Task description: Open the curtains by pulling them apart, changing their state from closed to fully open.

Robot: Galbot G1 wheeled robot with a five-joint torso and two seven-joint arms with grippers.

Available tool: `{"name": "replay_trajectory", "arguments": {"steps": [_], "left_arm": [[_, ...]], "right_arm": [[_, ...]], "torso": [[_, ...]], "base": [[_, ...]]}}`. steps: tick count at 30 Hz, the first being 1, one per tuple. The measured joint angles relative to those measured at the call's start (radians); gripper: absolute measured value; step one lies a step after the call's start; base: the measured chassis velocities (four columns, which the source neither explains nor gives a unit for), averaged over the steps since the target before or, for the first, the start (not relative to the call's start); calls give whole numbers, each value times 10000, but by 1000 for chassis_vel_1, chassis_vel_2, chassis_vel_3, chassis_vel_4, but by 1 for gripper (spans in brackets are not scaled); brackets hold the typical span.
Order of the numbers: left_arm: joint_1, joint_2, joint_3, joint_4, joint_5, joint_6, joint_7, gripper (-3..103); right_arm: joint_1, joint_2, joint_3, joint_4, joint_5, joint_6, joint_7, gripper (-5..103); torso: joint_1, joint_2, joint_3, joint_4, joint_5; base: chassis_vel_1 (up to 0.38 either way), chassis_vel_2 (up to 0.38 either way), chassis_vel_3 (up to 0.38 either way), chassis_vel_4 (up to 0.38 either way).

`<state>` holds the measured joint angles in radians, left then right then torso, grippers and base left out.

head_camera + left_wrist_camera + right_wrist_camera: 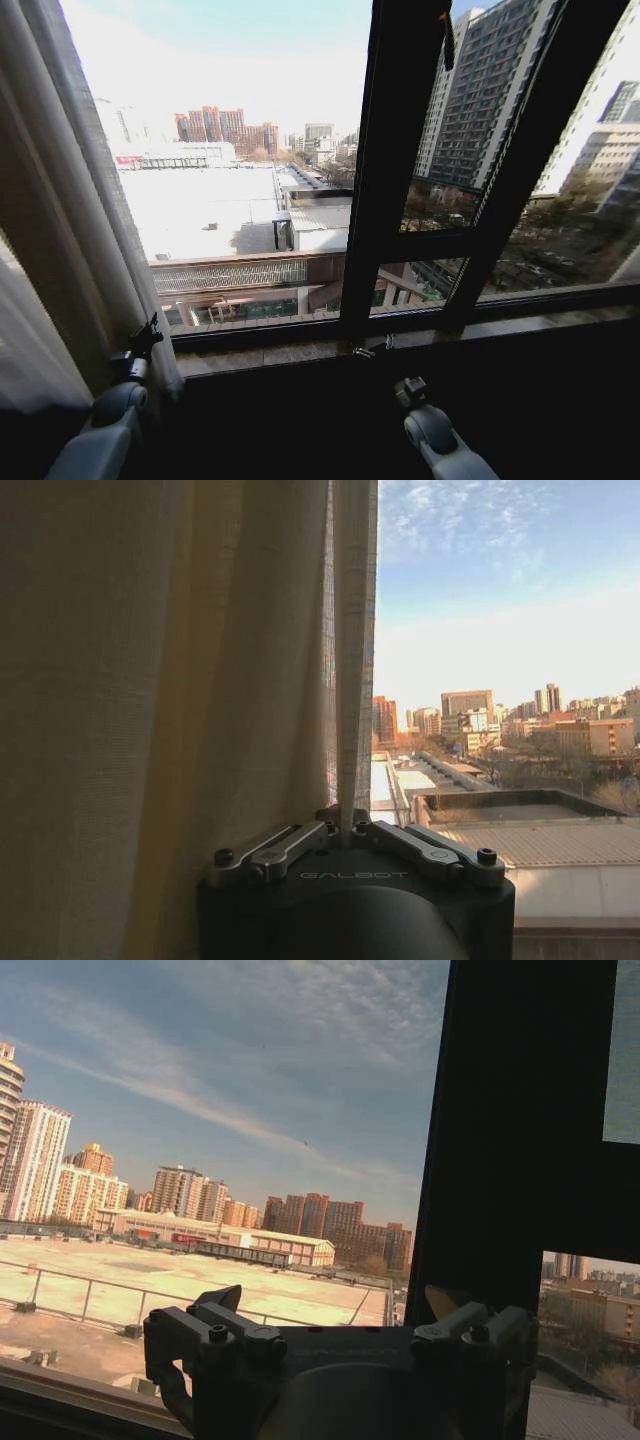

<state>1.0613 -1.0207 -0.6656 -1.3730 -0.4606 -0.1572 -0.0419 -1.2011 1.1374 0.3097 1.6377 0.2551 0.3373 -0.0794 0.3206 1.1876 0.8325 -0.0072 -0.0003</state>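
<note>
Curtains (60, 230) edge pinched in left hand (345, 825).

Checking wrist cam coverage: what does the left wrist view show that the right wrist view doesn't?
Left wrist: the sheer curtain bunched in pleats, its edge pinched in the shut left gripper.
Right wrist: the black window frame and the open right gripper, holding nothing.
Both: sky and city buildings beyond the glass.
</note>
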Motion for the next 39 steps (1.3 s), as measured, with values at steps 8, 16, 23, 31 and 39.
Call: {"name": "replay_trajectory", "arguments": {"steps": [8,16,23,31,39], "left_arm": [[-151,75,25,193,0,-29,7,0],[-840,453,99,1125,-196,-18,-218,0],[-1318,1041,-40,2007,-669,80,-595,0],[-1411,1686,-382,2799,-1345,216,-1072,0],[-1475,2507,-657,4348,-1587,51,-1561,0]], "right_arm": [[0,2,-4,0,0,0,0,100],[0,2,-4,0,0,0,0,100],[0,1,-3,0,0,0,0,100],[0,2,-4,0,0,0,0,100],[0,2,-4,0,0,0,0,100]], "torso": [[-1,1,-1,-1,6],[0,-1,0,-5,3],[0,0,0,-3,3],[0,-1,0,-4,4],[-1,0,-1,-1,6]], "base": [[147,92,-159,-91],[29,23,-41,-18],[-7,-3,3,-1],[0,0,0,0],[0,0,0,0]]}}
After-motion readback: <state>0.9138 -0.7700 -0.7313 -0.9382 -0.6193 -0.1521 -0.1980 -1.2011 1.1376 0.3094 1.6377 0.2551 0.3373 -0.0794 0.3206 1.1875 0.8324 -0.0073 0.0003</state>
